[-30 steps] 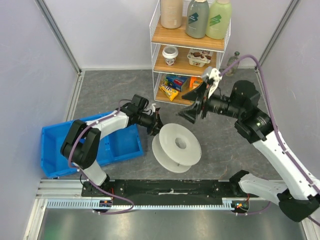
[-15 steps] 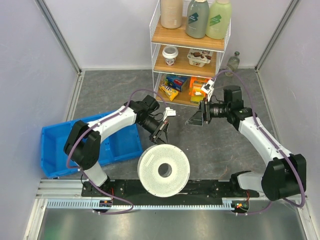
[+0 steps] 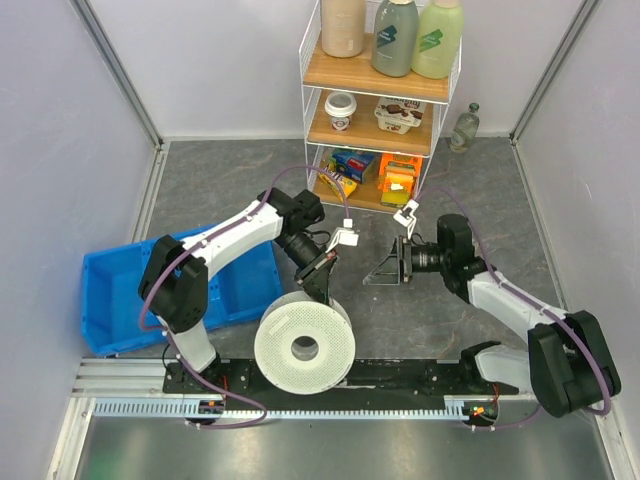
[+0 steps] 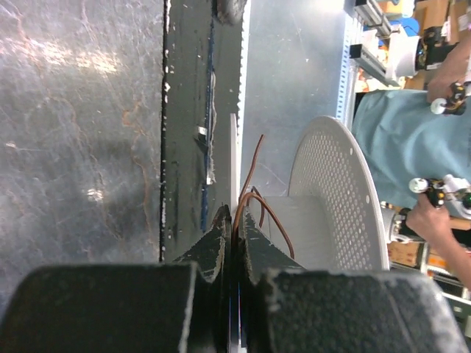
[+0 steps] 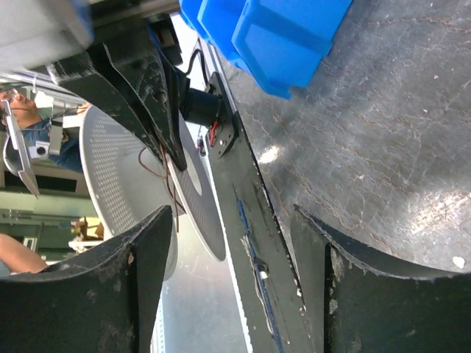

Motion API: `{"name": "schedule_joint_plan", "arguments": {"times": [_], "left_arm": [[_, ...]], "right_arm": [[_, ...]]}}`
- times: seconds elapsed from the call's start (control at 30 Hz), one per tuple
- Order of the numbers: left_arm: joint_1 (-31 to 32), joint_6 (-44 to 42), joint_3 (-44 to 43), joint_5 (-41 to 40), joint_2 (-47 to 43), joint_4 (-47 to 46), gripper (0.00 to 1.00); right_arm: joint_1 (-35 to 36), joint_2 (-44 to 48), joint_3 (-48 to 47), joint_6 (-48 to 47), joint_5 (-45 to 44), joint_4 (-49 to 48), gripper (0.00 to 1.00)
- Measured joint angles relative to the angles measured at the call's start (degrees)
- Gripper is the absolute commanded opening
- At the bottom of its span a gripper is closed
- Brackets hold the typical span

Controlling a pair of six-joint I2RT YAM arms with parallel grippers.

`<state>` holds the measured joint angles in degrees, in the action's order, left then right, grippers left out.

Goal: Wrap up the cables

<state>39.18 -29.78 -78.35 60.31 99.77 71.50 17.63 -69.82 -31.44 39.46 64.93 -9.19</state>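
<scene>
My left gripper (image 3: 318,278) is shut on the thin rim of one flange of the white spool (image 3: 303,345) and holds it on edge over the table's near edge. In the left wrist view a very thin dark wire (image 4: 260,198) comes out between my closed fingertips (image 4: 234,213) and loops loosely over the spool's hub beside the perforated flange (image 4: 331,198). My right gripper (image 3: 385,270) is open and empty, low over the floor to the right of the spool. The right wrist view shows the spool (image 5: 110,169) and the wire (image 5: 174,202) beyond my open jaws (image 5: 232,213).
A blue bin (image 3: 110,300) lies at the left. A wire shelf (image 3: 380,100) with bottles and snacks stands at the back, with a small bottle (image 3: 465,128) beside it. The black base rail (image 3: 400,375) runs along the near edge.
The left arm has swung the spool from mid-table toward the near edge, turning its face up to the camera. The right arm has dropped and moved nearer, its gripper still open.
</scene>
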Motion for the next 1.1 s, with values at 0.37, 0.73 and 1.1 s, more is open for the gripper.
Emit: {"name": "schedule_joint_plan", "arguments": {"times": [0.37,0.73,1.1], "left_arm": [[1.2,-6.8,-7.4,-4.5,2.4,3.3,0.02],[3.0,-7.4,-13.3,-6.6,8.3,3.7,0.02],[3.0,-8.5,-15.0,-5.9,9.5,5.2,0.02]], "right_arm": [[3.3,1.4,8.3,16.5,-1.6,-27.9,0.67],[7.8,2.4,6.6,4.8,-2.0,-23.3,0.65],[11.4,4.5,3.6,-12.3,-7.2,-8.7,0.66]]}}
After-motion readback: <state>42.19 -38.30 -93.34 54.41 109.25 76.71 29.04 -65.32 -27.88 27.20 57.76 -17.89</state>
